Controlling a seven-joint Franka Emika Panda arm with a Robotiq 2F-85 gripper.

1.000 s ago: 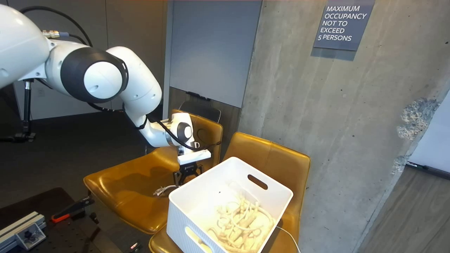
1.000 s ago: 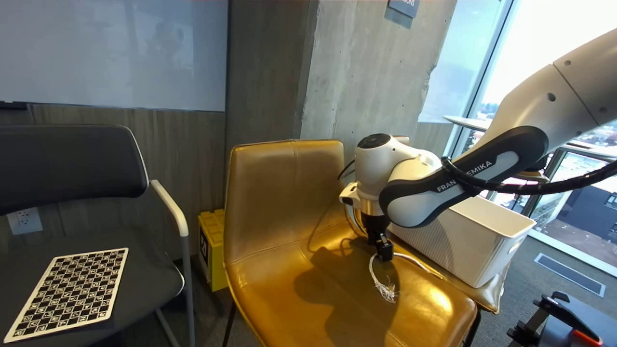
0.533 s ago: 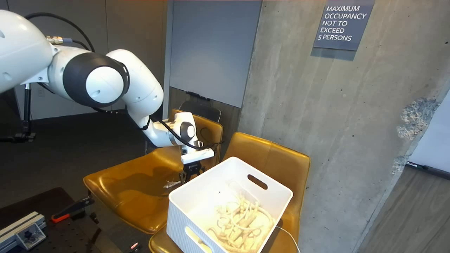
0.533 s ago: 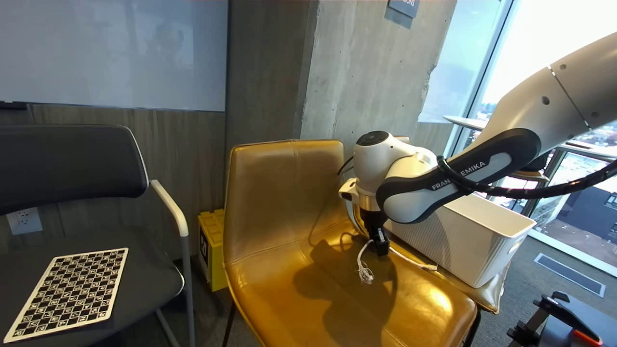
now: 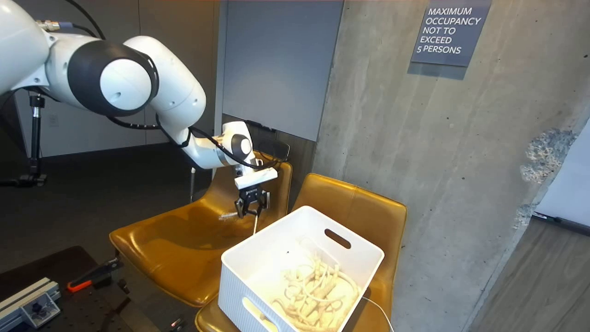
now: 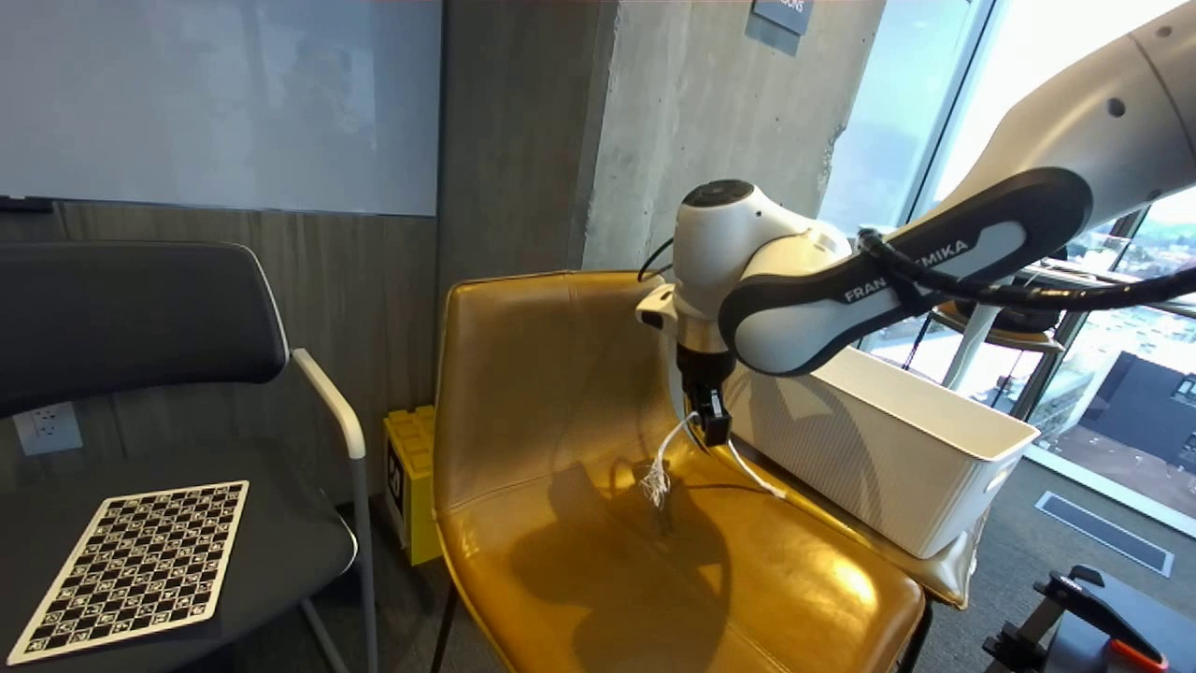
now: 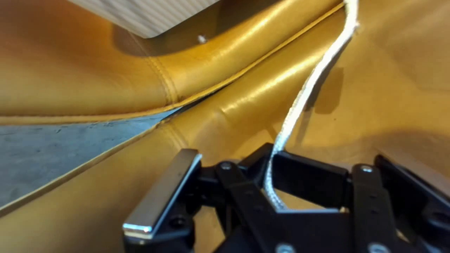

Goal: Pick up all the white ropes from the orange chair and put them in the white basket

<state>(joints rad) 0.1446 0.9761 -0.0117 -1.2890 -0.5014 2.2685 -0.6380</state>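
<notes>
In an exterior view my gripper (image 6: 715,432) hangs above the seat of the orange chair (image 6: 561,365), shut on a single white rope (image 6: 755,470). The rope drapes down both sides of the jaws, one end frayed. Seen from the wrist, the fingertips of the gripper (image 7: 272,151) meet around the rope (image 7: 327,61), which runs off past the top edge. Whether its far end touches the seat I cannot tell. The white basket (image 5: 244,290) stands on the neighbouring orange seat, and a tangle of white ropes (image 5: 318,290) lies inside it.
The second orange chair (image 5: 364,198) is behind and under the basket. A thin white cord (image 5: 380,309) trails beside it. A dark chair (image 6: 140,318) holds a checkered board (image 6: 140,565). Clamps and a metal rail (image 5: 32,299) sit at the lower left.
The jaws have closed on the rope, and the arm has risen from the seat, lifting the rope's middle and frayed end with it. Basket and chairs stay put.
</notes>
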